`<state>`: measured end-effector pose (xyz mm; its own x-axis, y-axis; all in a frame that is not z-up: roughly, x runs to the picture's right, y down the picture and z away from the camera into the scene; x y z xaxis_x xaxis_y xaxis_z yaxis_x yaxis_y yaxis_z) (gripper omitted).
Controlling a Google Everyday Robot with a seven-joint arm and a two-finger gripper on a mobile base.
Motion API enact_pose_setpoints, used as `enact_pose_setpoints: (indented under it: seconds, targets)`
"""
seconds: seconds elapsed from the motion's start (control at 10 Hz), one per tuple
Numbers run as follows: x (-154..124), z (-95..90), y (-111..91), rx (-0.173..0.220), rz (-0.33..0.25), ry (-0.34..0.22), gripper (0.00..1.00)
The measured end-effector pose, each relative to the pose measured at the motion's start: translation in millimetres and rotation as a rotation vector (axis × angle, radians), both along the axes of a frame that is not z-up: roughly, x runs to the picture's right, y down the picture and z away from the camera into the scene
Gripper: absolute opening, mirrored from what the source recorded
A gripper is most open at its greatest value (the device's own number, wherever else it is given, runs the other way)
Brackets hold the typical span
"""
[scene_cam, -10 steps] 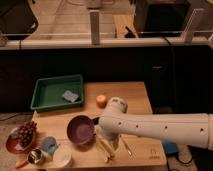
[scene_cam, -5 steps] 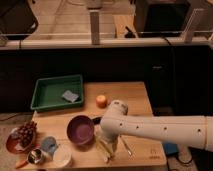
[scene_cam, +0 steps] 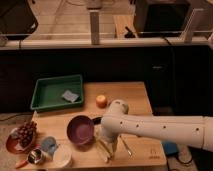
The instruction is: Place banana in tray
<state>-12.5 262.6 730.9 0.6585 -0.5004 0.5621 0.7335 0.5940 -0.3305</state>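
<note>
The banana [scene_cam: 104, 150], slim and pale yellow, lies on the wooden table near the front edge, just right of the purple bowl. My gripper [scene_cam: 103, 138] hangs at the end of the white arm, which reaches in from the right. It is directly over the banana's far end and hides part of it. The green tray [scene_cam: 42, 98] stands at the back left of the table, well away from the gripper, with a small grey-blue sponge [scene_cam: 70, 95] inside it.
A round purple bowl [scene_cam: 80, 131] sits beside the gripper on the left. A metal fork [scene_cam: 125, 147] lies right of the banana. An orange fruit [scene_cam: 101, 101] sits mid-table. A plate of grapes [scene_cam: 24, 135], a blue cup [scene_cam: 48, 145] and a white lid [scene_cam: 62, 157] crowd the front left.
The arm has shifted only slightly over the banana. The banana, the bowl and the tray have not moved.
</note>
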Motion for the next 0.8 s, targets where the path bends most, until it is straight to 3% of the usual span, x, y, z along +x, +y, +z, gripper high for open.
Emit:
enact_pose_setpoints:
  seconds: [0.3, 0.5, 0.6, 0.8]
  targets:
    - [-5.3, 10.0, 15.3, 0.015, -0.256, -0.185, 0.8]
    - [-8.9, 18.6, 27.4, 0.049, -0.41, -0.287, 0.8]
    - [-10.8, 23.3, 33.2, 0.064, -0.474, -0.307, 0.8]
    - [-13.9, 29.3, 40.2, 0.076, -0.539, -0.309, 0.79]
